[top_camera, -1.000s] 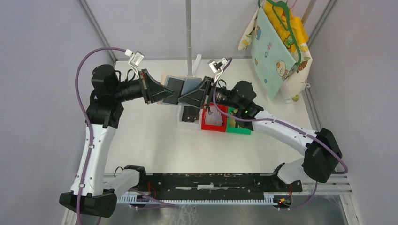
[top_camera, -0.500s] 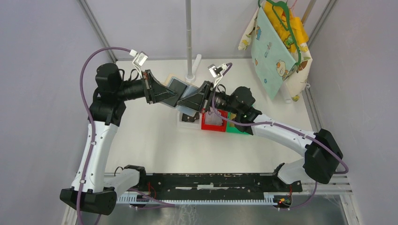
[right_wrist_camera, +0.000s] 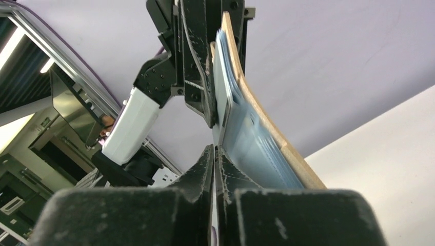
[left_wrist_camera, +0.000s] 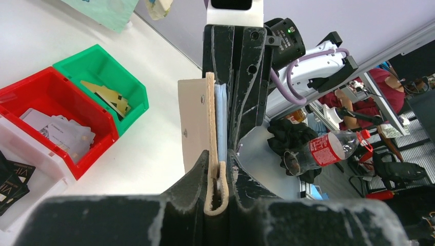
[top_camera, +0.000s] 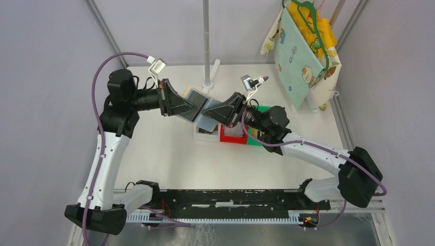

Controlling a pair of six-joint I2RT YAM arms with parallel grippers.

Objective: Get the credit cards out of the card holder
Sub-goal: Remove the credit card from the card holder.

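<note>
**Right arm swung round, holder now slanted**

Since a second ago my right arm has swung its wrist outward. The flat tan card holder [top_camera: 196, 102] with its pale blue inner pocket has tipped from level to slanted, and it hangs in the air high above the table. My left gripper [left_wrist_camera: 217, 177] pinches its folded tan edge tight. My right gripper [right_wrist_camera: 213, 154], opposite, has its fingers pressed together on the pale blue layer; I cannot tell whether a card sits in that pinch. Below, black credit cards [left_wrist_camera: 11, 179] lie in the white plastic bin [left_wrist_camera: 36, 164], silver-grey cards [left_wrist_camera: 59, 132] in the red plastic bin [top_camera: 224, 137], and gold cards [left_wrist_camera: 109, 95] in the green plastic bin [left_wrist_camera: 134, 97], all on the white table [top_camera: 164, 154].
</note>
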